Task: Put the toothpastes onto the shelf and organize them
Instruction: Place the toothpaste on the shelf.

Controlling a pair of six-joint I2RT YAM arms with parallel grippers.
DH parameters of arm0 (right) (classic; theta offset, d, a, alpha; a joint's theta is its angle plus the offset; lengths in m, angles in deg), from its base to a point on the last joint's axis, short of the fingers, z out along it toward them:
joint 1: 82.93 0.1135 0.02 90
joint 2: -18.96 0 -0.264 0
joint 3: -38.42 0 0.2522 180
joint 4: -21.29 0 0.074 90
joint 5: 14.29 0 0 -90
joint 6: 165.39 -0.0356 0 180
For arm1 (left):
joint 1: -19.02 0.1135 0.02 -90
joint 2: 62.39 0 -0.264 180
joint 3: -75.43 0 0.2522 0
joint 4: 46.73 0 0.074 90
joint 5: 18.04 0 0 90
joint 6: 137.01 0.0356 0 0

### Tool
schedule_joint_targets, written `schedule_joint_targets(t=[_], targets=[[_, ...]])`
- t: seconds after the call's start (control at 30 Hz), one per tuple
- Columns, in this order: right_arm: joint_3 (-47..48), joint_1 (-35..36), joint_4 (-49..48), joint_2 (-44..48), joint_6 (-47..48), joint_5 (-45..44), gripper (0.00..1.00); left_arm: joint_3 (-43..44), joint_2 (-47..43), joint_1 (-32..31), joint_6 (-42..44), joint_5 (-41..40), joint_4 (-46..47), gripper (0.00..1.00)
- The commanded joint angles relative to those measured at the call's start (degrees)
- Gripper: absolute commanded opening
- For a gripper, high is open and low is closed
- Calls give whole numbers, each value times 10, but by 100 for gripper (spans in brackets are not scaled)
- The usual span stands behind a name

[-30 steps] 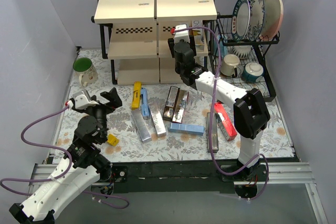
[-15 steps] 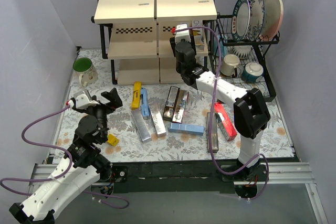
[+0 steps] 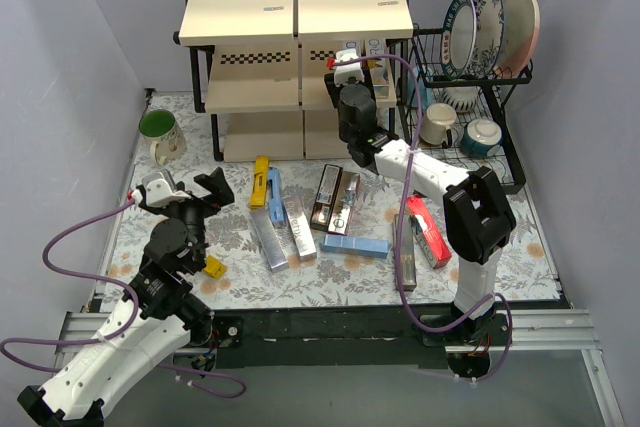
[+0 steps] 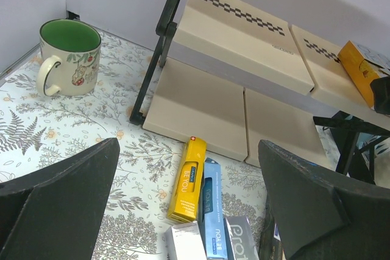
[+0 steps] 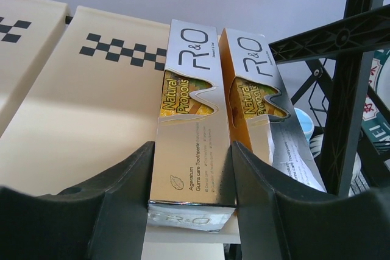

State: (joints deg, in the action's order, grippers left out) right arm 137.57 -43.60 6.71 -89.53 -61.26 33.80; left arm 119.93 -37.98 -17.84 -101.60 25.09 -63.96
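Note:
My right gripper point(image 3: 352, 89) reaches into the middle tier of the shelf point(image 3: 295, 7). It is shut on a silver-and-gold toothpaste carton point(image 5: 192, 126) that lies on the cream board point(image 5: 91, 108), next to a second like carton point(image 5: 259, 95). My left gripper point(image 3: 192, 193) is open and empty above the table's left side. In the left wrist view a yellow carton point(image 4: 187, 178) and a blue carton point(image 4: 214, 211) lie between its fingers point(image 4: 61, 199), further off. Several more cartons lie on the table: yellow point(image 3: 260, 181), silver point(image 3: 268, 239), dark point(image 3: 327, 195), blue point(image 3: 355, 246), red point(image 3: 428, 231).
A green-lined mug point(image 3: 160, 135) stands at the far left. A black wire dish rack point(image 3: 470, 97) with plates and mugs stands right of the shelf. A small yellow piece point(image 3: 213, 266) lies near my left arm.
My right gripper has shifted a little to the right along the middle tier with the carton in it. My left arm has barely moved.

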Motion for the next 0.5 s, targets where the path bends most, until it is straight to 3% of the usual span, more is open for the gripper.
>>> schedule_joint_targets(t=[0.0,0.17,0.47], targets=[[-7,-7,-48,14,21,-5,48,2,4,3,11,6,-5,98],[-25,-9,-59,26,20,-15,49,1,5,4,12,5,-5,98],[-76,1,-57,116,2,39,62,1,9,4,4,13,-4,98]])
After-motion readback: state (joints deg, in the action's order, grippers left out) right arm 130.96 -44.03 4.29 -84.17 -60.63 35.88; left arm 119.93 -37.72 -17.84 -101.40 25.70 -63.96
